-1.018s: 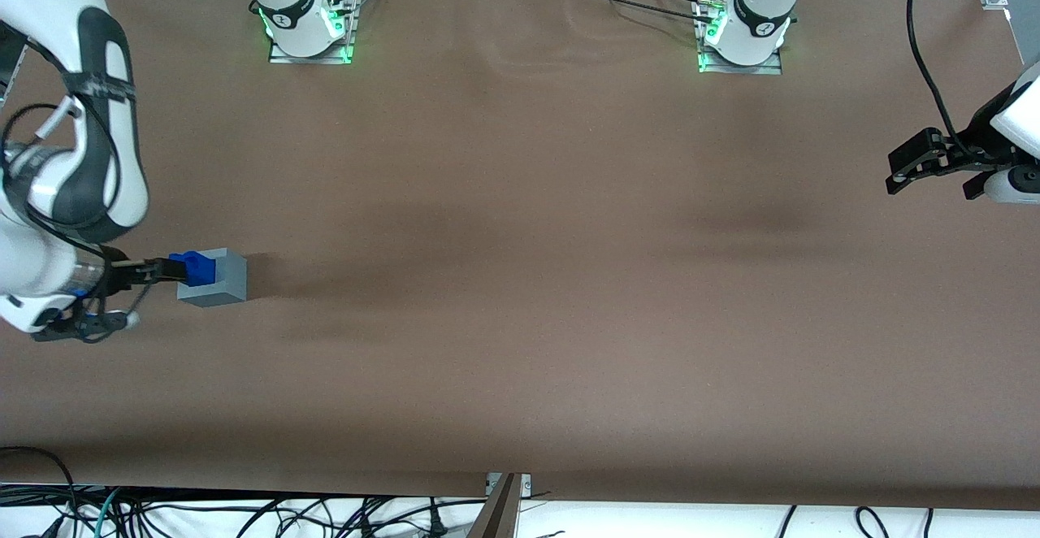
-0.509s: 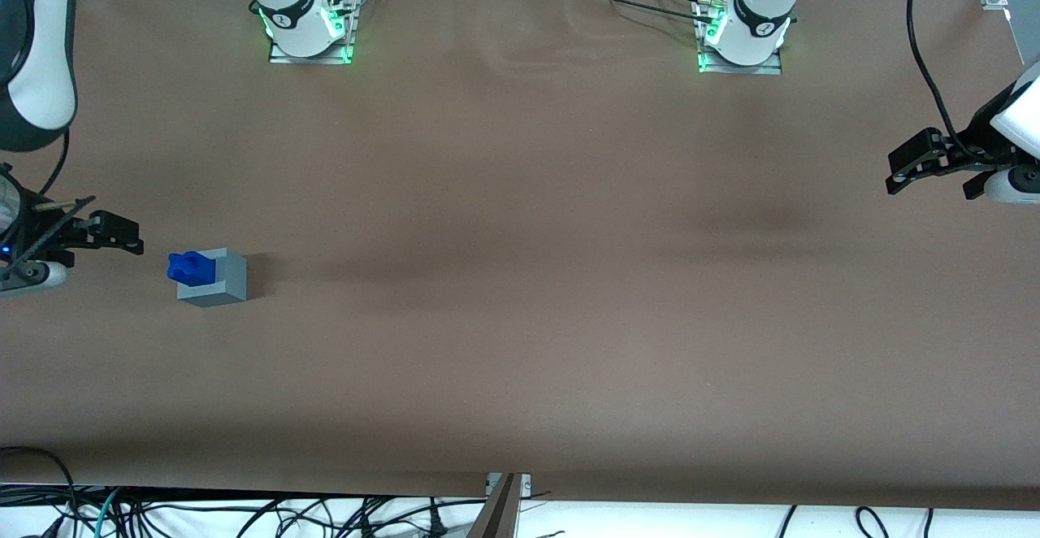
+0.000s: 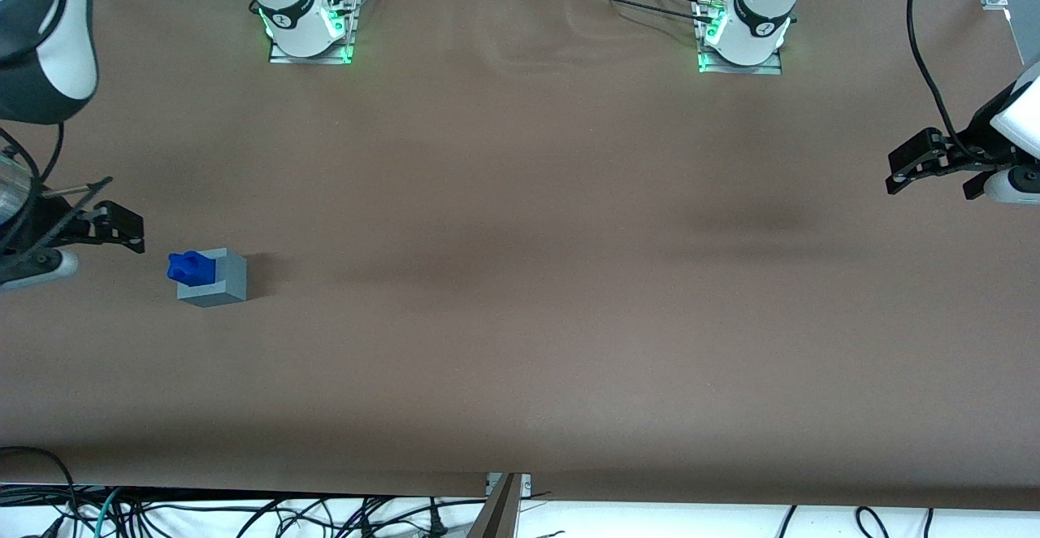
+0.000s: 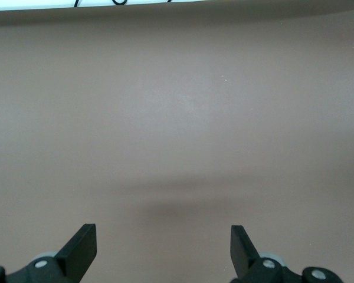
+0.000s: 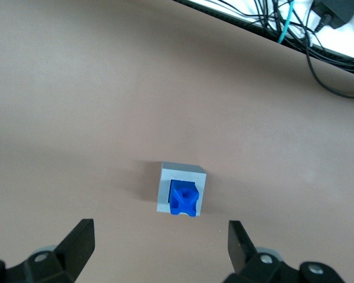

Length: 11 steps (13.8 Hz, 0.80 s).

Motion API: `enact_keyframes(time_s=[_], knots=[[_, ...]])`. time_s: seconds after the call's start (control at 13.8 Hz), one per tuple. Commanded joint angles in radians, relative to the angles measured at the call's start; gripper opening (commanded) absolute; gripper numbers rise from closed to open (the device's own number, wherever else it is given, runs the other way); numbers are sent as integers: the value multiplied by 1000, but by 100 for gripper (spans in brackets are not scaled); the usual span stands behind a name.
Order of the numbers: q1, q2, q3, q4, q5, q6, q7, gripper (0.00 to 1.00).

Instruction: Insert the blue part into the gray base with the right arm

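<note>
End effector (image 5: 159, 247) hangs open above our blue part (image 5: 183, 198) — seated in the gray base (image 5: 182, 188).

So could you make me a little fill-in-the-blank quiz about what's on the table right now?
1. The blue part sits in the top of the ____ base.
2. The claw is above the base with its fingers ____.
3. The claw holds ____.
4. The base stands on a ____ table.

Missing words: gray; open; nothing; brown
</note>
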Motion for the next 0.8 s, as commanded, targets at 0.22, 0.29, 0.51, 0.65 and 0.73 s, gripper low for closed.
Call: enact_keyframes(time_s=[0.22,0.29,0.51,0.65,0.73], knots=[[-106,-172,87,-169,-2,19,135,100],[-127,-186,109,-186,-2,17,170,100],[-175,-202,157,-209,4,5,195,100],[-176,-179,153,-186,25,-39,192,100],[-176,-171,151,-170,36,-44,189,100]])
